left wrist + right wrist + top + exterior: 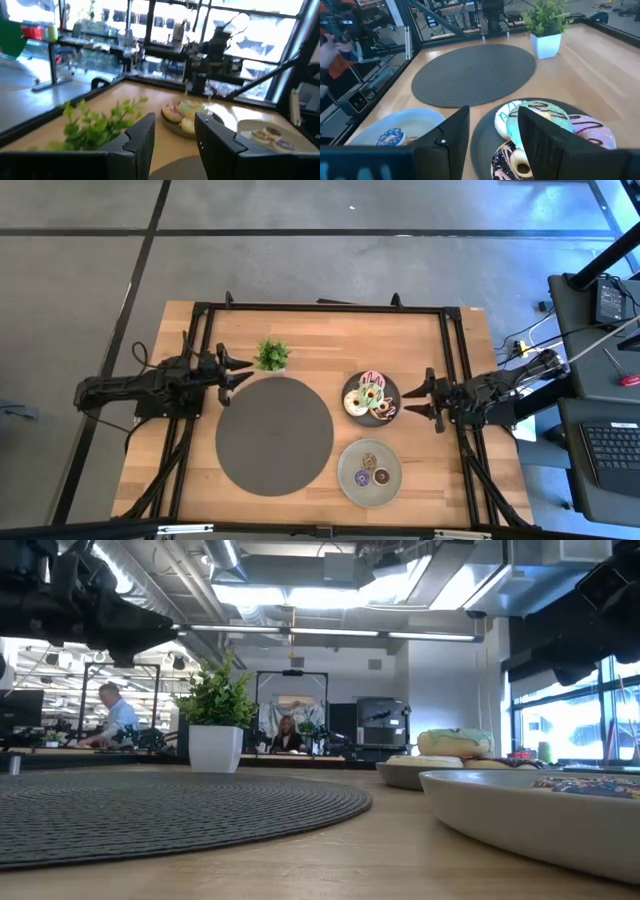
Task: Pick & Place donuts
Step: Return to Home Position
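left gripper [238, 374] hovering by plant [271, 354], fingers apart | right gripper [413, 400] hovering just beside dark plate [347, 384], fingers apart | donuts [372, 397] lying on dark plate and grey plate [352, 487], rims half-hiding them in low view

Open-plan lab, ceiling ducts [300, 612] (people [116, 716] at desks [60, 747])

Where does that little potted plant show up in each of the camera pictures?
High view: plant above the mat's rim, left of centre.
Low view: left of centre, behind the mat.
Left wrist view: close by, in the foreground.
Right wrist view: in the distance, beyond the mat.
Shared landmark: the round grey mat.
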Controlling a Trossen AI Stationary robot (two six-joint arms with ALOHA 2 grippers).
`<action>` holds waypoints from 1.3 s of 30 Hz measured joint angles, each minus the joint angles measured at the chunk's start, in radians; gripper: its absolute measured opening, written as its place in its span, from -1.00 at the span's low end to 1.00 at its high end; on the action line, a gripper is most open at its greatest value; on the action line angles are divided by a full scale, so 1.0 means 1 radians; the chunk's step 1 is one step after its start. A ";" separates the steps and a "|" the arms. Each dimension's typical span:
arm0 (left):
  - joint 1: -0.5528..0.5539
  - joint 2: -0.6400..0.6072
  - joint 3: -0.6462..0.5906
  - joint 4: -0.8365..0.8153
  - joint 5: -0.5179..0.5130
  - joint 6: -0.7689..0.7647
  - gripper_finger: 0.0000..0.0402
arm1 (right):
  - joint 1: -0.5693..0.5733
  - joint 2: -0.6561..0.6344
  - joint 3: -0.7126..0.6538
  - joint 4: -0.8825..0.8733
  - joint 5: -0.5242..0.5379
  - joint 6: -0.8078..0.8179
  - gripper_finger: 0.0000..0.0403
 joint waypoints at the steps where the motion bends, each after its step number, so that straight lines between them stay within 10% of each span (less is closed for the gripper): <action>1: 0.004 -0.003 0.001 0.002 0.007 0.000 -0.33 | 0.000 -0.018 0.001 -0.008 0.000 -0.003 -0.16; 39: 0.071 -0.004 0.006 -0.008 0.039 -0.019 -0.34 | -0.081 -0.062 -0.080 0.302 -0.026 -0.331 -0.16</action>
